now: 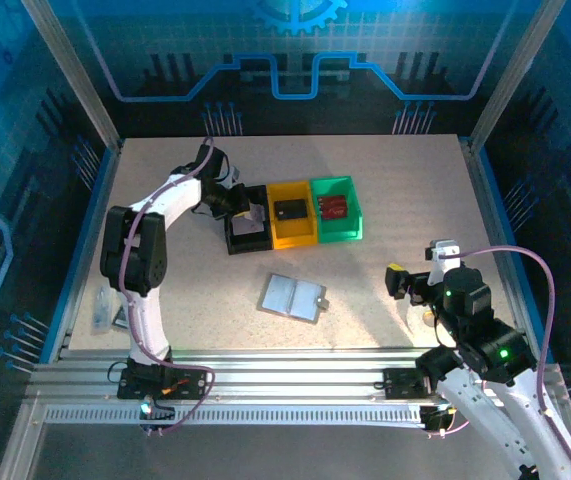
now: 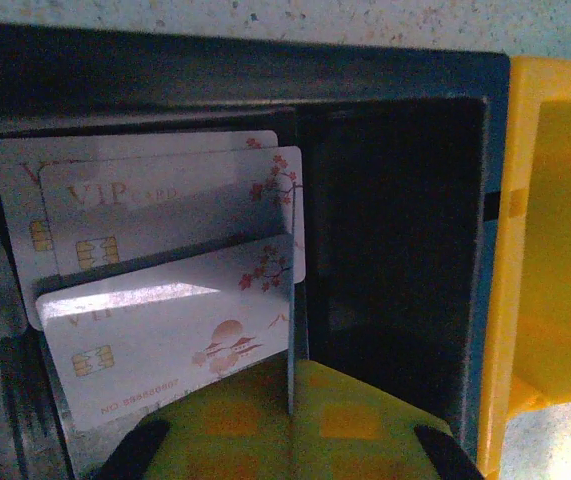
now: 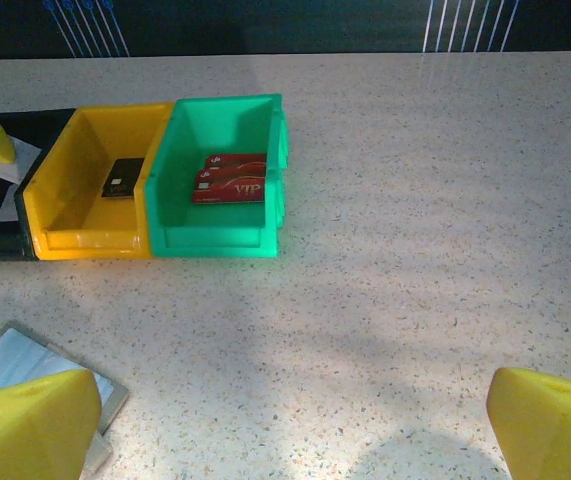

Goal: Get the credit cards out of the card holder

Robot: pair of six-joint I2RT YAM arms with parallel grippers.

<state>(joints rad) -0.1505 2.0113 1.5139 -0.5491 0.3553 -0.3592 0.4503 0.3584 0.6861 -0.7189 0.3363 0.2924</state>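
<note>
Pale blossom-printed cards (image 2: 165, 340); red cards (image 3: 230, 180); black bin (image 2: 395, 90), yellow bin (image 3: 85, 240), green bin (image 3: 215, 240).

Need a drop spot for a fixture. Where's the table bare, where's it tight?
Bare: table right of green bin to the edge; between card holder and right end effector. Tight: black bin, left end effector holding one of its white cards.

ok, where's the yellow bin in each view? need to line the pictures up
Top external: yellow bin sits centre-back on the table, in the middle of the three-bin row.
Left wrist: its wall runs down the right edge.
Right wrist: it is upper left, with the green bin on its right.
Shared landmark: the black bin directly on its left in all three.
</note>
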